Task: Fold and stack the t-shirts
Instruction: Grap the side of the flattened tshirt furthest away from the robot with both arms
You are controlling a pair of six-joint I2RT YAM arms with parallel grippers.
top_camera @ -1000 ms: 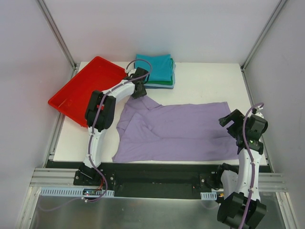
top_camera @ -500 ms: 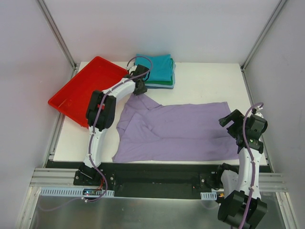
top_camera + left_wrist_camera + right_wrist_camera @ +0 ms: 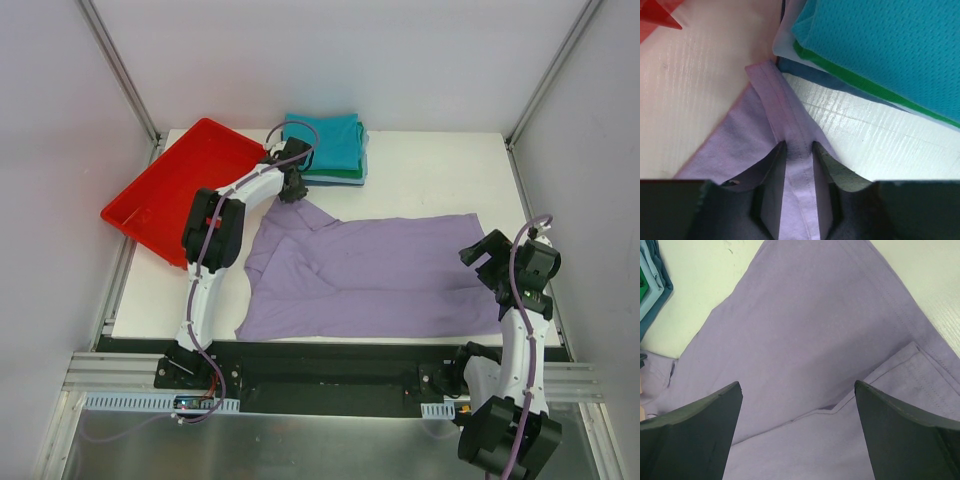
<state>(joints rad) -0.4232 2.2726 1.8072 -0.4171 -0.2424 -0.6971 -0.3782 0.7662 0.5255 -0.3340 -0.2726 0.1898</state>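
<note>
Here the lavender shirt (image 3: pixel 790 120) sits pinched between the left gripper's (image 3: pixel 799 150) fingers (image 3: pixel 771 190).

text: none legible | labels, brands: none | numbers, signs: none | views checked: all three

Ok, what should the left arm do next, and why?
Probably lift that hem and draw it inward to start a fold: the left gripper pinches the purple shirt at its edge beside the folded stack; the right gripper hangs open.
</note>
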